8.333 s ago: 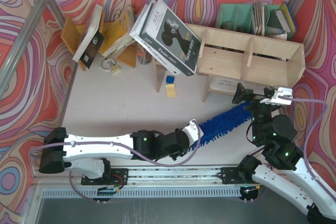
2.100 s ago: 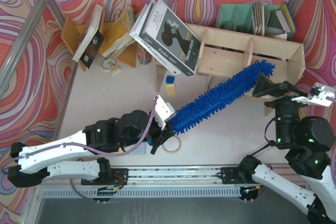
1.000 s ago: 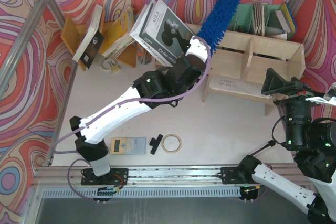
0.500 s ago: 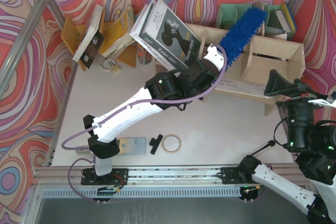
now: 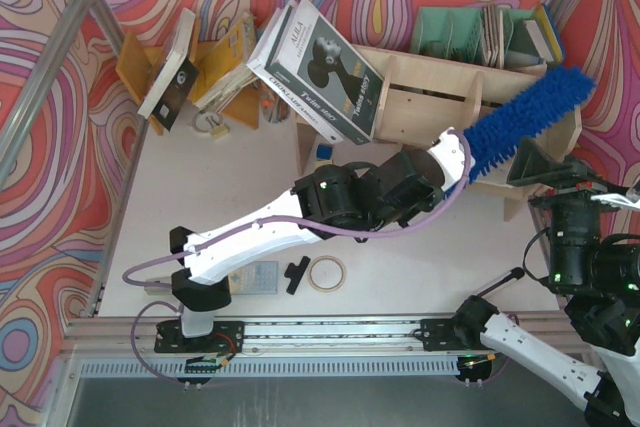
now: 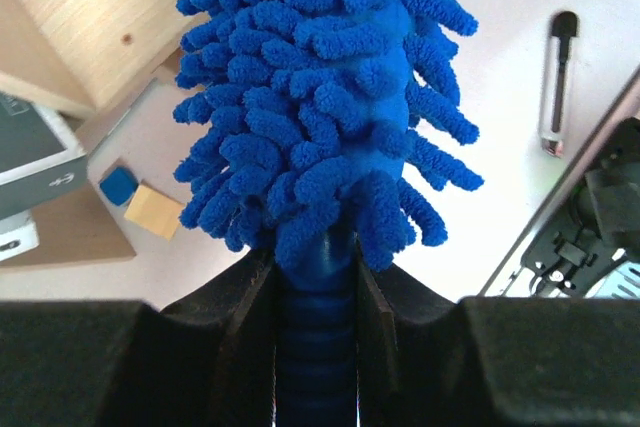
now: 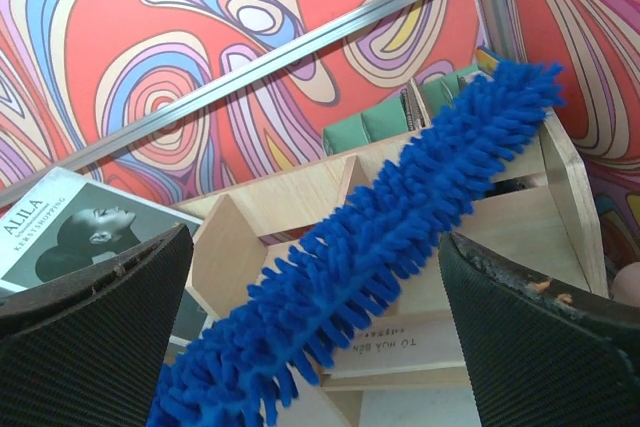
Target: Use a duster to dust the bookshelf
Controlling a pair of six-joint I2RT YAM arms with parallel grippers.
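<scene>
Dusting now: your left tool clamps the long fluffy blue duster across the right end of the pale plywood bookshelf; next, sweep its compartments (right tool gapes, empty).

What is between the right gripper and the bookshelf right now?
The duster, held by the left gripper, stretches across the bookshelf in front of the open right gripper; the right wrist view shows it.

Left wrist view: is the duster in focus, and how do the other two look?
Left wrist: the duster is crisp, though the dark body of the left gripper fills the bottom. Right wrist: duster sharp, the open right gripper framing it, its fingers dark in both lower corners. Top external: evenly lit, no glare.
</scene>
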